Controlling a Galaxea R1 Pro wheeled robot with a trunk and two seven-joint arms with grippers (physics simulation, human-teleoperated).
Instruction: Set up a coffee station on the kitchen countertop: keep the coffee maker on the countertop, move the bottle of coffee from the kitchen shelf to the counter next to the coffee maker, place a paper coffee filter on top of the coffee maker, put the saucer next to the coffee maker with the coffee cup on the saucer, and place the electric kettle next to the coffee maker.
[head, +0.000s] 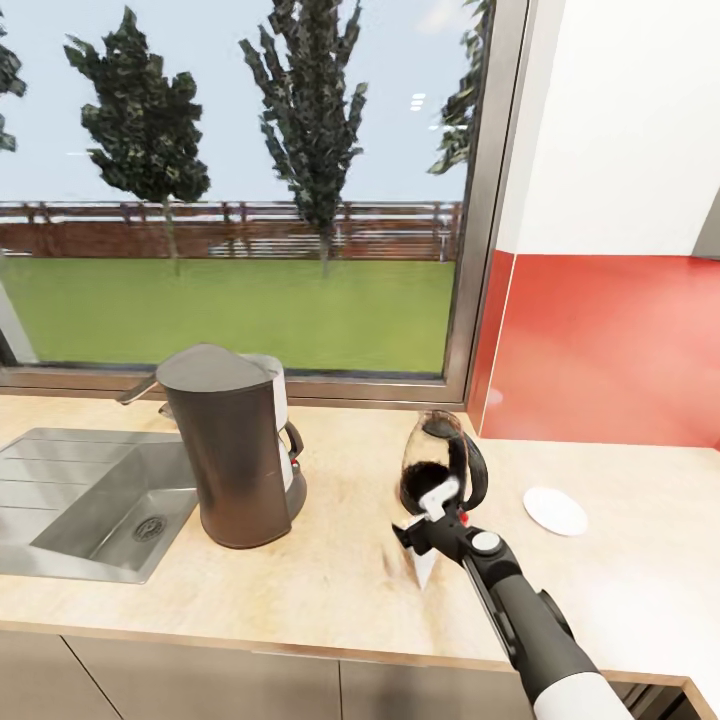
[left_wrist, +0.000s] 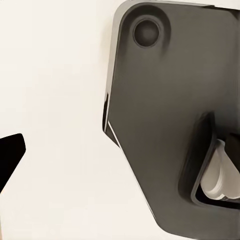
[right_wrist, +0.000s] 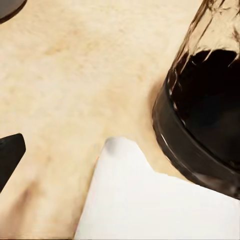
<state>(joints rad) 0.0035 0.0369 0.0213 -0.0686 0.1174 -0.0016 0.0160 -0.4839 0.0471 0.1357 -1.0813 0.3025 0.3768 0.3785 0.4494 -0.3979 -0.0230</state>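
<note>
Right gripper (head: 425, 545) over the near bench (head: 330, 590), fingers open at a white paper coffee filter (head: 424, 566), just near of the electric kettle (head: 440, 470). Coffee maker (head: 228, 445) stands left of the kettle beside the sink (head: 90, 505). Saucer (head: 555, 510) lies right of the kettle. Left gripper's finger opening: cannot tell.

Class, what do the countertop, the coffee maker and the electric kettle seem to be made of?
Countertop: pale beige wood-grain, matt, probably laminate. Coffee maker: dark grey, matt with a soft sheen, likely plastic. Electric kettle: clear glass-like body you see through, with a black, probably plastic, handle.
</note>
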